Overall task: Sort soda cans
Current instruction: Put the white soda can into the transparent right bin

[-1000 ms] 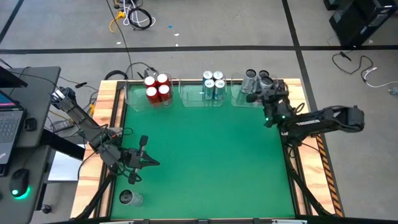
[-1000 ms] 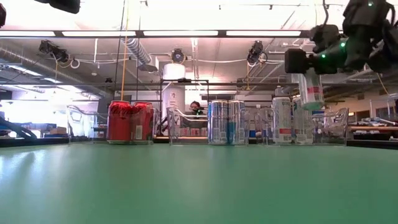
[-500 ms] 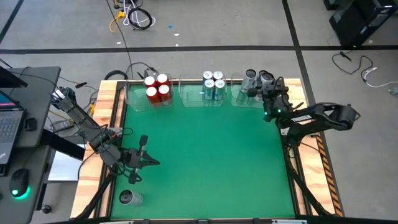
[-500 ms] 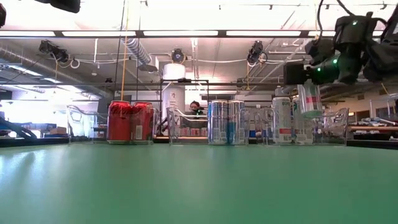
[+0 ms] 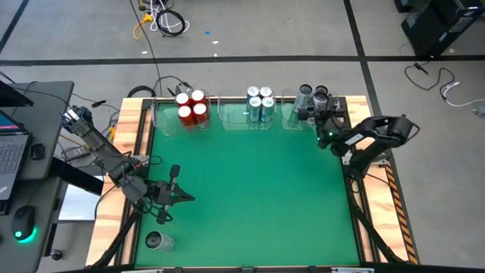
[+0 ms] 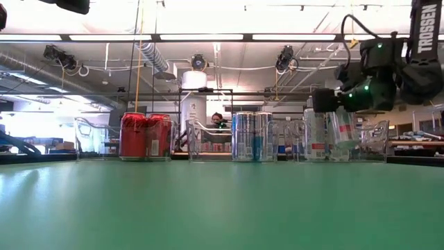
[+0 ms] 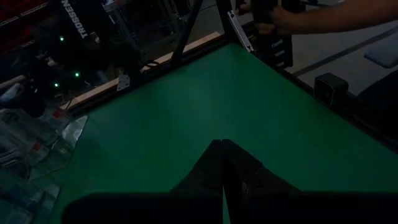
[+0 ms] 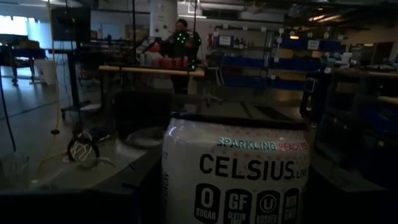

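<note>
**Grey can lowered at the right bin**

The right tool [image 6: 345, 104] holds one grey can [image 6: 344, 132] at the right bin [image 6: 374, 142]. Four red cans [image 5: 191, 107] and four blue cans [image 5: 260, 102] fill two bins. Left tool [image 5: 182, 197] pinched shut, well above the desk [image 5: 250, 189].

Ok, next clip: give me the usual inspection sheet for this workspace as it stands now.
Surface: green table, wooden edges.
Job's things: red cans in the left bin, blue-and-white cans in the middle bin, grey cans in the right bin; one more grey can is held over that right bin; a stray can stands at the near left corner.
Clutter: nothing seen on the green.
Grippers: right tool shut on the held can; left tool shut, empty, raised at the near left.
Cables: loose cords on the floor behind the table.
Surroundings: laptop at left; a person far behind.
</note>
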Motion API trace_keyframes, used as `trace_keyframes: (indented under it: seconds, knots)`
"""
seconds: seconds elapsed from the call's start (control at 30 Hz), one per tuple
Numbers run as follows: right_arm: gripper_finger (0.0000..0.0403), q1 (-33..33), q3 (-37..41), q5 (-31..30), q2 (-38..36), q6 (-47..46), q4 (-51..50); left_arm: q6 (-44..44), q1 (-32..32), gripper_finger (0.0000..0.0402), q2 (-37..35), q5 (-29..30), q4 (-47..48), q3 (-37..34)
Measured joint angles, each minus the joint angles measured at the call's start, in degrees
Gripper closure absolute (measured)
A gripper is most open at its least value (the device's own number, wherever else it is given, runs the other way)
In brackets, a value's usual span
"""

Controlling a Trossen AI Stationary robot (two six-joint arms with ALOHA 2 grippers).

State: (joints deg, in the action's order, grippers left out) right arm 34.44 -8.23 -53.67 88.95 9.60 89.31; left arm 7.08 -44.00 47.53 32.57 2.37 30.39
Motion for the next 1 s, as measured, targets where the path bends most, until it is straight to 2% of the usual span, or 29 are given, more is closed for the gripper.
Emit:
trace_keyframes:
  seconds: [0.17, 0.3, 0.37, 0.57, 0.87, 1.0]
  knots:
    - [0.0158, 0.4, 0.0, 0.0, 2.1, -2.9, 0.1, 0.0, 0.0, 0.0401, 0.0, 0.0, 0.0, 0.0]
    - [0.0121, 0.7, 0.0, 0.0, 2.8, -4.7, 0.0, 0.0, 0.0, 0.0401, 0.0, 0.0, -0.1, 0.0]
    - [0.0116, 0.7, -0.1, 0.0, 2.8, -5.0, 0.3, 0.0, 0.0, 0.0401, 0.0, 0.0, -0.3, 0.0]
    - [0.0159, 0.7, -0.1, 0.3, 2.8, -4.9, 0.2, 0.0, 0.0, 0.0401, 0.0, 0.0, -0.4, 0.0]
    - [0.0161, -1.4, -0.1, 0.8, 2.8, -2.3, 0.0, 0.0, 0.0, 0.0401, 0.0, 0.0, -0.4, 0.0]
    - [0.0161, -1.4, -0.1, -1.5, 2.8, 1.3, 0.0, 0.0, 0.0, 0.0401, 0.0, 0.0, -0.4, 0.0]
